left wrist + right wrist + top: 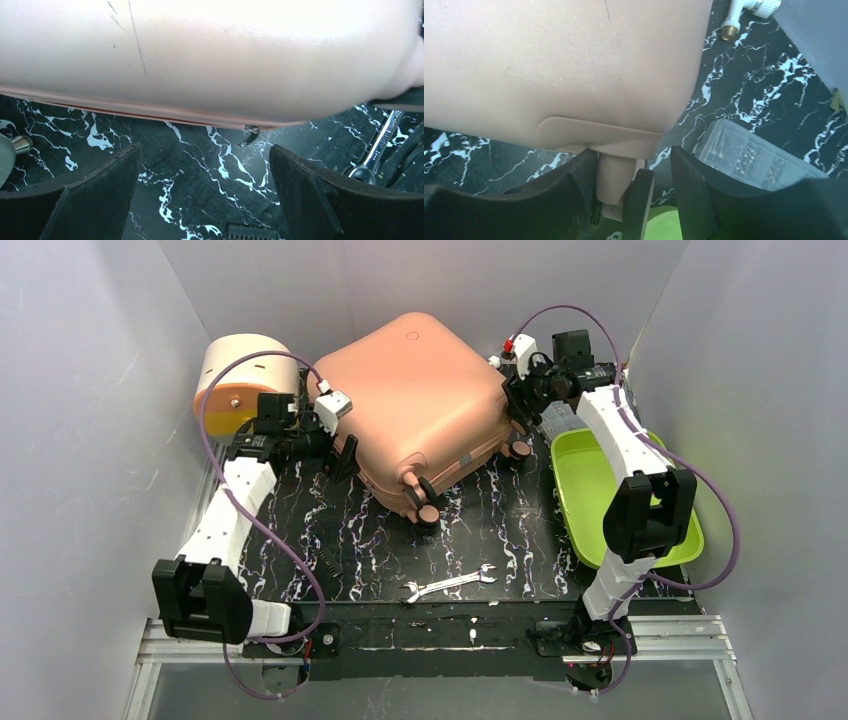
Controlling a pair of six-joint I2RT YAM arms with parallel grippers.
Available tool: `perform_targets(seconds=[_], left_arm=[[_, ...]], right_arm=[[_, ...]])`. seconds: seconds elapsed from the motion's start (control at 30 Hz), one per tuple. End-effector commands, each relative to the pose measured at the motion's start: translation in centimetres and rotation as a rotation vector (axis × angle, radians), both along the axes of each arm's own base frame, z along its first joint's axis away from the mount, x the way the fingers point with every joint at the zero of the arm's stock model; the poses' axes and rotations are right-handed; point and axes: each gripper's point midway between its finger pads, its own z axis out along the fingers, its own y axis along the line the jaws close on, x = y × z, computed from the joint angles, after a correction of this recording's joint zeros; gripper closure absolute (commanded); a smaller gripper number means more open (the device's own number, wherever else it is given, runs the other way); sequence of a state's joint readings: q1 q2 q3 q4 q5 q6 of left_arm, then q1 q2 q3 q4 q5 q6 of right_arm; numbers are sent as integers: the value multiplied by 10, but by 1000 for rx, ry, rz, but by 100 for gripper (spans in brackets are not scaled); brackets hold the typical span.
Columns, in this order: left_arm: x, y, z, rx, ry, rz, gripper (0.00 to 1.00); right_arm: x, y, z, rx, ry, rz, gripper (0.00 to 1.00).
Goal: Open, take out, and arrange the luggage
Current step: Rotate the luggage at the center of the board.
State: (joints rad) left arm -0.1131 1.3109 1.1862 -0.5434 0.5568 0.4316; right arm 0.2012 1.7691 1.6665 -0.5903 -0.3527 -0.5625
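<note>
- The suitcase [420, 400] is lying closed and skewed at the back middle of the counter [500, 530], with its wheels pointing toward the near edge. Open counter is showing in front of it, and the side walls [90, 440] are standing close on both flanks.
- The left arm is stretching forward, and the left end effector [343, 455] is sitting at the suitcase's left edge. The right arm is bending over the green tray [590, 490], and the right end effector [518, 425] is sitting at the right edge.
- A round box [240, 380] is standing just beside the suitcase's back-left corner. A wrench [450, 583] is lying well apart, near the front.
- In the left wrist view, the left end effector [204, 155] is released. Its fingers [95, 195] are spreading wide over bare counter, and the suitcase [210, 60] rim is hanging just beyond them.
- In the right wrist view, the right end effector [633, 152] is released and straddling a wheel post [613, 182], with a gap showing beside one finger [694, 200]. A clear box [759, 160] is lying just beside it.
</note>
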Motion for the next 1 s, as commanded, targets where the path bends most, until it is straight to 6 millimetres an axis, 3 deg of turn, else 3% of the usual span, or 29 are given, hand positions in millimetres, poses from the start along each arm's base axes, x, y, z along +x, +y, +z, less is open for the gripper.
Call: perform_targets(seconds=[0.0,0.3,0.5,0.73,0.83,0.97], left_arm=[[12,-9,-20,-6,36,-15,2],[69,-20,-42,17,45,8,2],[105,-24,-35,21,19,34,2],[126,-21,-29,59,-18,46,2],[134,-20,-25,69,-31,48,2],[142,-18,-12,72,-66,68,2]], right_arm=[[-11,15,11,65,57,82,38],[-80,31,-3,133,256,274,46],[-122,45,-11,169,352,372,50],[-165,72,-13,193,397,478,50],[-176,81,-12,201,405,499,50],[-177,88,-5,230,353,495,50]])
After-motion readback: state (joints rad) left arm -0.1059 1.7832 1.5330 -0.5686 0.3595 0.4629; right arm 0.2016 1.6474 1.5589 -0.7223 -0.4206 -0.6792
